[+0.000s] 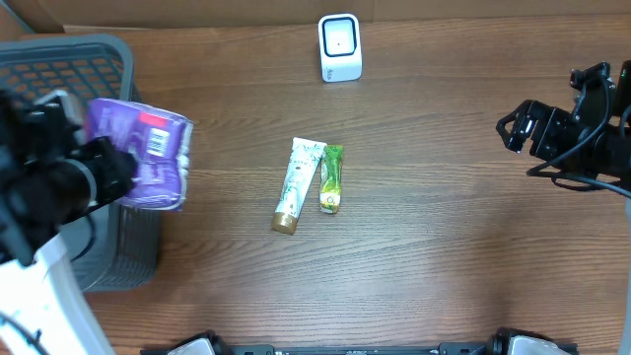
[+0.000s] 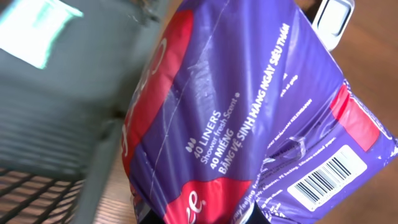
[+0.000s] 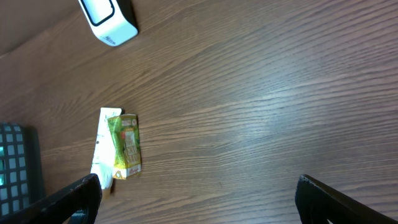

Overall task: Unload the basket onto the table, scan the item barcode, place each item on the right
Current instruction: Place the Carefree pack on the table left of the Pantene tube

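Left gripper (image 1: 106, 170) clamped the purple plastic liner pack (image 1: 148, 153) by the grey mesh basket (image 1: 69, 59); right gripper (image 1: 520, 128) gaped wide above the brown wood-grain table (image 1: 444, 247).

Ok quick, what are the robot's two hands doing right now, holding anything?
Left gripper: shut on the purple liner pack.
Right gripper: open, holding nothing.

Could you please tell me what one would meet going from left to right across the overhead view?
Grey basket → purple liner pack → white tube → green sachet → right gripper.
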Robot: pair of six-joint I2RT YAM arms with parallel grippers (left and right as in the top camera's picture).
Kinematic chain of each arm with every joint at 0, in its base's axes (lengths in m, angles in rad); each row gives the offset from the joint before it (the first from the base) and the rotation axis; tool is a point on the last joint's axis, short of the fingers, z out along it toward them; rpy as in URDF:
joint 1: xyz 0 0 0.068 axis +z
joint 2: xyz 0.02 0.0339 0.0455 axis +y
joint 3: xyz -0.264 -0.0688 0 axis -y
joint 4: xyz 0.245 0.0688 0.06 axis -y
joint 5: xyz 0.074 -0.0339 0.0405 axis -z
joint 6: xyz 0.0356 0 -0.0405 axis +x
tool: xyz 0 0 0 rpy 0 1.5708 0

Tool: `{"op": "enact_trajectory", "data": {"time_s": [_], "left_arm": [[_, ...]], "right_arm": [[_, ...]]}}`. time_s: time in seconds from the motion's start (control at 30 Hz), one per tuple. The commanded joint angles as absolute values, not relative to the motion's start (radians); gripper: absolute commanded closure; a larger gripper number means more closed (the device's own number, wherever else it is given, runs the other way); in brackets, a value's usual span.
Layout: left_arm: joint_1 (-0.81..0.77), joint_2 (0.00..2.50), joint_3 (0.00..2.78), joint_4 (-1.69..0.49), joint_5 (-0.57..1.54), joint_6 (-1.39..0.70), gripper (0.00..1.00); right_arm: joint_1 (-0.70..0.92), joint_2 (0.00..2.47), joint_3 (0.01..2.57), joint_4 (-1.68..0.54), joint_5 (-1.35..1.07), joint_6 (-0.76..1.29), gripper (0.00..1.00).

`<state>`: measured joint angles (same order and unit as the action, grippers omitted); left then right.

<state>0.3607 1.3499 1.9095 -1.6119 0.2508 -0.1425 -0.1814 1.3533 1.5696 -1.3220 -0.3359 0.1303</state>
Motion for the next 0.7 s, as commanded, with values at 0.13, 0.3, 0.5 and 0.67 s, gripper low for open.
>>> {"op": "enact_trajectory", "data": {"time_s": [0.13,0.3,0.5,0.67], "left_arm": [[0.182,1.359,1.563,-1.39,0.171,-0.28,0.96],[0.035,1.363,1.338,-1.195,0.098,-0.339,0.96],[-0.074,1.406,1.117,-0.994,-0.041,-0.403,0.96],[-0.082,1.503,1.007,-0.881,-0.06,-0.467,0.96]], "right_arm": [[-0.176,1.349,1.59,-1.338,-0.334,0.129,0.0],[-0.176,1.349,1.59,-1.341,-0.334,0.129,0.0],[-0.176,1.349,1.59,-1.341,-0.334,0.129,0.0],[-0.176,1.349,1.59,-1.341,-0.333,0.129,0.0]]}}
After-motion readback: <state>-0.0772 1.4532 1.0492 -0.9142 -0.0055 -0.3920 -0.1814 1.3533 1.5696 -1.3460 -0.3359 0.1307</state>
